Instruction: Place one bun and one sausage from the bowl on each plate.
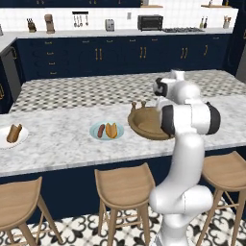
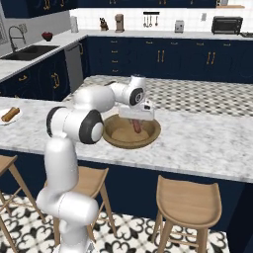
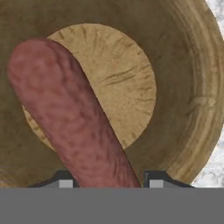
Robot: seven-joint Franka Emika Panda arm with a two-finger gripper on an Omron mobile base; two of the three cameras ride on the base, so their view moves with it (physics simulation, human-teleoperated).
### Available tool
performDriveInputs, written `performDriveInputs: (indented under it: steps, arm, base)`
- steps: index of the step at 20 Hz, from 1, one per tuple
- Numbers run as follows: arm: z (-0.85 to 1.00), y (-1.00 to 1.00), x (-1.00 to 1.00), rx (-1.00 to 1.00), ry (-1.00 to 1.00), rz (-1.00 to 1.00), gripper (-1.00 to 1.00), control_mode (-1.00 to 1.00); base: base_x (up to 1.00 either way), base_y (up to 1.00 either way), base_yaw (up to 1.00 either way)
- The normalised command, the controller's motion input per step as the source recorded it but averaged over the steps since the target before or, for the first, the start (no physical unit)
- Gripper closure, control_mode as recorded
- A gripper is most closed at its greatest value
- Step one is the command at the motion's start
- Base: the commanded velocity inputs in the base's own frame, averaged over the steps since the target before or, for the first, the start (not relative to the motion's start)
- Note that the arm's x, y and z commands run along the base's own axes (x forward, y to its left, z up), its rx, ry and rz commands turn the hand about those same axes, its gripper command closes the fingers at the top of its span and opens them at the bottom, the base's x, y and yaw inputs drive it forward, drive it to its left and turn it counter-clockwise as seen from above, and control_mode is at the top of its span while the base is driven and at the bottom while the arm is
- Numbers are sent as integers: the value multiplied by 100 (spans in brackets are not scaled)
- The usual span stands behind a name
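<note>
**Jaws closed on the last sausage**

Half-closed around the sausage (image 3: 72,113) between the fingertips (image 3: 65,181), gripper (image 2: 137,126) over the bowl (image 2: 150,138). Sausage slanting toward 11 o'clock in hand view. Teal plate (image 1: 95,134) filled; white plate (image 1: 24,139), at 9 o'clock, seemingly short one. Next: lift clear, carry there.

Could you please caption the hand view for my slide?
Tool closing around a sausage in the wooden bowl.

We note three wooden stools (image 1: 124,185) standing against the marble surface (image 1: 62,144). Behind it, on the rear counter, we see a toaster oven (image 1: 150,22), a toaster (image 1: 110,24) and a knife block (image 1: 31,25).
</note>
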Motion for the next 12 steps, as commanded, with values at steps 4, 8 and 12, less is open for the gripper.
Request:
performDriveInputs:
  steps: [4, 8, 12]
  arm:
    - [11, 74, -78, 0, 0, -24, 100, -100]
    - [16, 84, -18, 0, 0, -27, 100, -100]
    - [44, 8, 0, 0, 4, -27, 100, -100]
  base:
    - [0, 0, 0]
    - [0, 0, 0]
    - [0, 0, 0]
